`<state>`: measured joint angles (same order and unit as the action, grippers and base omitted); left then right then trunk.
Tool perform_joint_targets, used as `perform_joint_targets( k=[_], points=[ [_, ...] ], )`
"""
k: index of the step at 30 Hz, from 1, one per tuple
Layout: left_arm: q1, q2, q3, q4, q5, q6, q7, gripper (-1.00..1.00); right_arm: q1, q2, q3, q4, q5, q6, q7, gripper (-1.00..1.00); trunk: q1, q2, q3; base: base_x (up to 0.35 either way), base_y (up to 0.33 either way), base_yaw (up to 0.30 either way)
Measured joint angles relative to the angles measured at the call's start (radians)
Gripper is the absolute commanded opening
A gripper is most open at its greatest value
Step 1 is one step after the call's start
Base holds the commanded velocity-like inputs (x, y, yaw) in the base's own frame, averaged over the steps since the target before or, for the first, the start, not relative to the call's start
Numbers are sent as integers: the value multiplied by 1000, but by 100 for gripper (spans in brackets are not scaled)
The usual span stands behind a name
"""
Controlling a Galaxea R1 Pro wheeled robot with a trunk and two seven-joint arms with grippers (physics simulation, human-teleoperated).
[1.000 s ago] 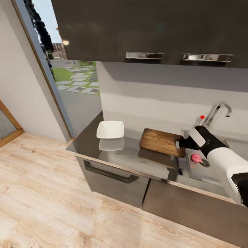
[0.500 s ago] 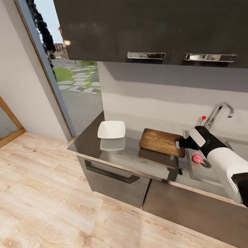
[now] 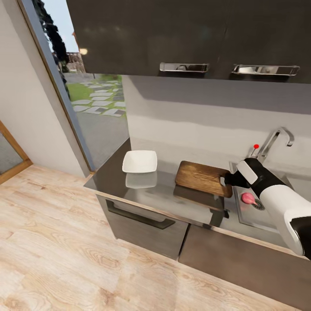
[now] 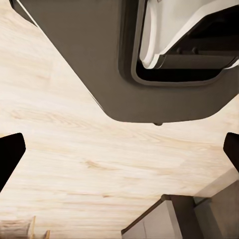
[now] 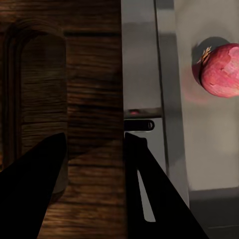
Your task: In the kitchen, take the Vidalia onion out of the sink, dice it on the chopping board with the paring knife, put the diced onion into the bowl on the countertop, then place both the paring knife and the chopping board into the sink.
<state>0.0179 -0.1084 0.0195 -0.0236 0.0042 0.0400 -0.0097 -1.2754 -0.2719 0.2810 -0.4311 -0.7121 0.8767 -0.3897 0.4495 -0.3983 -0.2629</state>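
Note:
The dark wooden chopping board [image 3: 202, 177] sits over the glossy countertop [image 3: 162, 192], just left of the sink [image 3: 259, 217]. My right gripper [image 3: 225, 179] is shut on its end nearest the sink. In the right wrist view one finger [image 5: 37, 191] lies over the chopping board [image 5: 89, 74] by its slot hole, and the gripper [image 5: 94, 137] straddles the end strip. A pinkish-red onion [image 3: 247, 198] lies in the basin near the drain, also as the onion [image 5: 221, 69]. The white bowl [image 3: 139, 161] stands on the countertop's left part. My left gripper [image 4: 119, 152] hangs open over the floor. The paring knife is out of view.
A chrome tap [image 3: 273, 144] with a red knob rises behind the sink. Black upper cabinets [image 3: 185, 39] with chrome handles overhang the counter. A glass door [image 3: 93, 99] stands at the left, and light wood floor [image 3: 65, 250] lies in front of the cabinets.
The head view has shifted slightly. My right gripper stays at the board's end, and the board, onion and bowl have not visibly moved.

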Motion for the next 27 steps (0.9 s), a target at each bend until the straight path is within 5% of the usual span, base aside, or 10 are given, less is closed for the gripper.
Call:
perform_joint_targets(
  k=[27],
  points=[
    [0,0,0,0,0,0,0,100,0,0,0,0,0,0,0,-100,0,0,-29,0,0,0]
  ],
)
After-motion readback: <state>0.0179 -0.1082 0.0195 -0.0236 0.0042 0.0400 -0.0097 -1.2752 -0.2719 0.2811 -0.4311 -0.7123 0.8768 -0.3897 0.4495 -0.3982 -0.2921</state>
